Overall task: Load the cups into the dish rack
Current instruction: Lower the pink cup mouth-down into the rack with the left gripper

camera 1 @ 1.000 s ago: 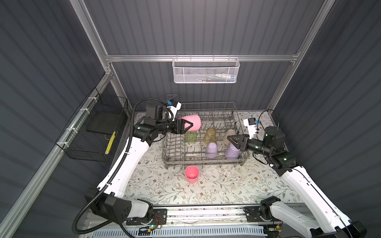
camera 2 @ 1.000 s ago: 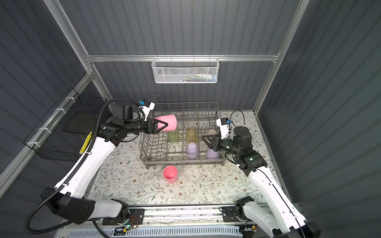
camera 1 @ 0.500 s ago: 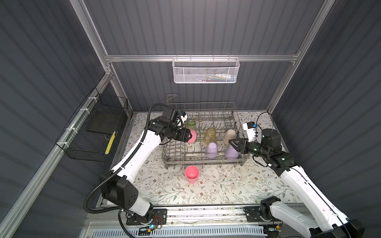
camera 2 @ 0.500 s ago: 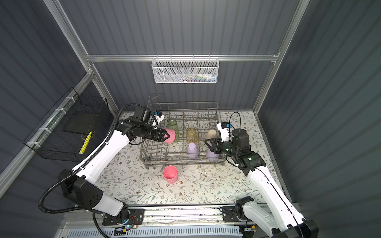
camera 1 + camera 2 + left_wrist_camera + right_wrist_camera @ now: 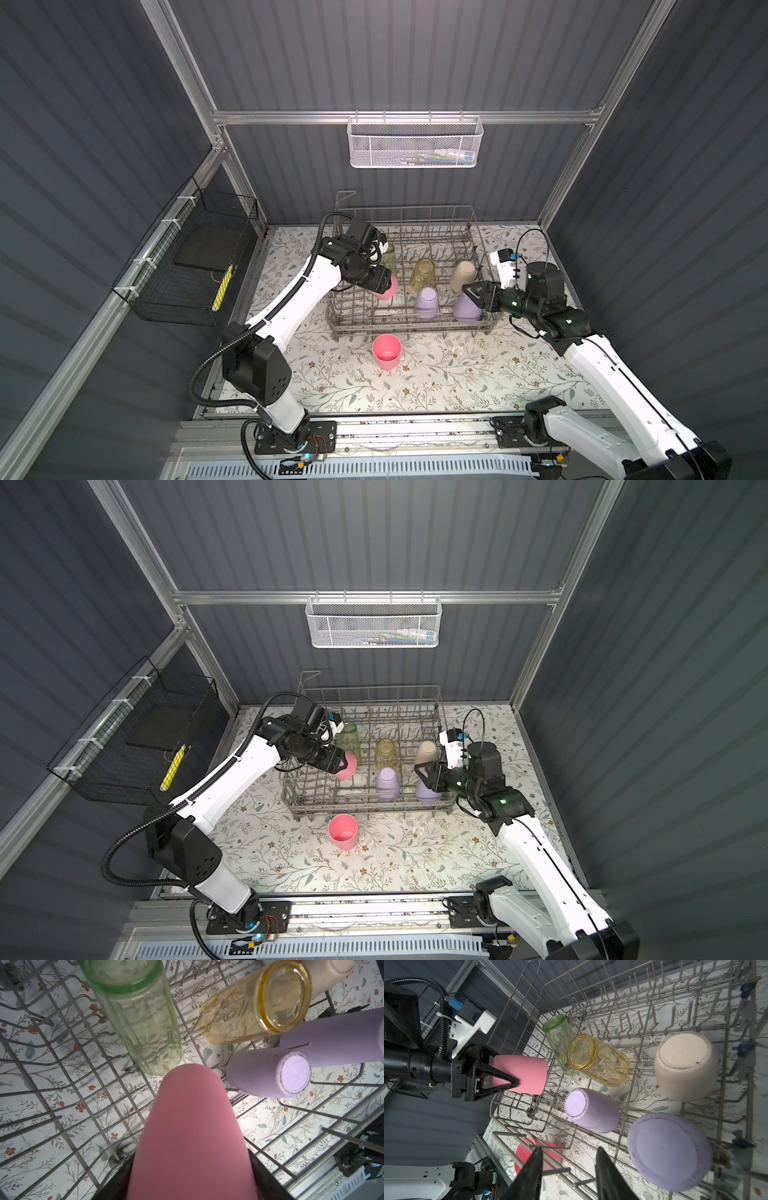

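Floral counter (image 5: 457,374), grey booth. Left end effector (image 5: 384,286) clamped on pink cup (image 5: 191,1126), tilted mouth-first into rack (image 5: 365,318), probably to seat over tines beside green cup (image 5: 135,1022). Right end effector (image 5: 569,1150) part-open, empty, near lilac cup (image 5: 670,1151). Second pink cup (image 5: 387,352) upright on counter just before rack.

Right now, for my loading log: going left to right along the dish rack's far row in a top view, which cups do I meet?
clear green ribbed cup → clear yellow cup → beige cup
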Robot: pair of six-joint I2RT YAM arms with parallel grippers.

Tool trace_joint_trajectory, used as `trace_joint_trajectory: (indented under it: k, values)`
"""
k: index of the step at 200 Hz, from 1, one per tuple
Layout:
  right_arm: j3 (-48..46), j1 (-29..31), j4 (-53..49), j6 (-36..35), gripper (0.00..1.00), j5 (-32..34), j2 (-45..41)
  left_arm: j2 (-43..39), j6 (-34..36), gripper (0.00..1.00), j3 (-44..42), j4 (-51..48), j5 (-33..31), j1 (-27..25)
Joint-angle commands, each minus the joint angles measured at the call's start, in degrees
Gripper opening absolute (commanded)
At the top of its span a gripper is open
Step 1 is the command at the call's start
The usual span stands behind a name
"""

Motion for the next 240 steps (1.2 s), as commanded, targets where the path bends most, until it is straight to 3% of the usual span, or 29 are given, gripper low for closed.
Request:
trace_joint_trajectory:
  k: [1, 240]
  values:
    - [-0.76, -0.56, -0.07, -1.14, 0.43, -0.23, -0.01, 0.84, 1.71, 0.59, 2.27, -1.95, -1.57, -1.08]
    - [-3.27, -2.82, 1.30, -0.95, 0.43, -2.64, 0.57, 11.84, 1.76, 0.61, 3.87, -8.21, -11.49, -6.66]
